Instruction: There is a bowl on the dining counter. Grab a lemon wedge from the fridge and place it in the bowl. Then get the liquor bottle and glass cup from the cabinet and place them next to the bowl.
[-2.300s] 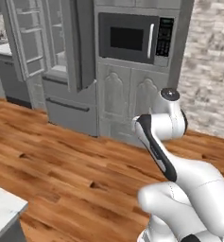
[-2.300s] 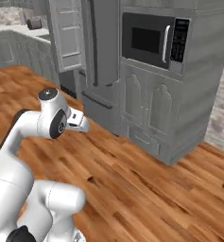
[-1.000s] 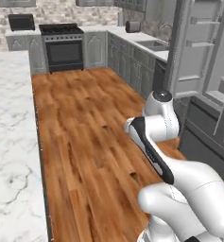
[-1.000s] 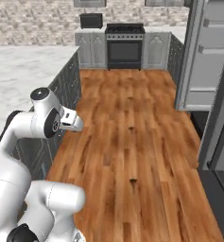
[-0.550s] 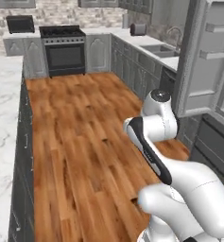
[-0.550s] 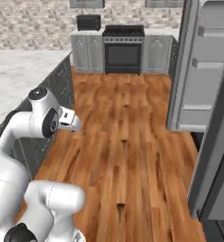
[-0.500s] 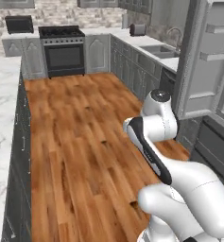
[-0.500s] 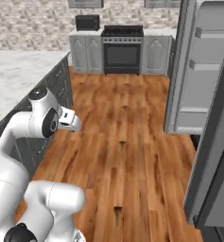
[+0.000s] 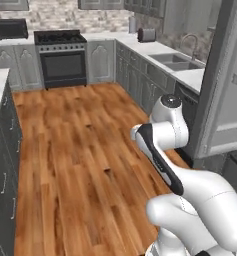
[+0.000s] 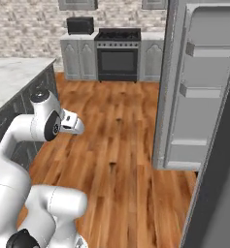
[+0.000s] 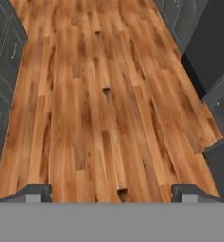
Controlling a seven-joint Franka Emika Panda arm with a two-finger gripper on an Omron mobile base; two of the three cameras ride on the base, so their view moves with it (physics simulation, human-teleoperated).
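Wooden floor [image 11: 99, 104] lay under the gripper [image 11: 111, 193] | gripper spread wide, holding nothing | fridge [image 10: 204, 92] stood right, door open | marble bench [image 10: 12, 77] stood left | stove [image 9: 62, 57] far

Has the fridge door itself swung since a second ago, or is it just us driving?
Cannot tell. The whole view has shifted, so the base moved; the open fridge door grew larger beside the stove, which fits driving alone.
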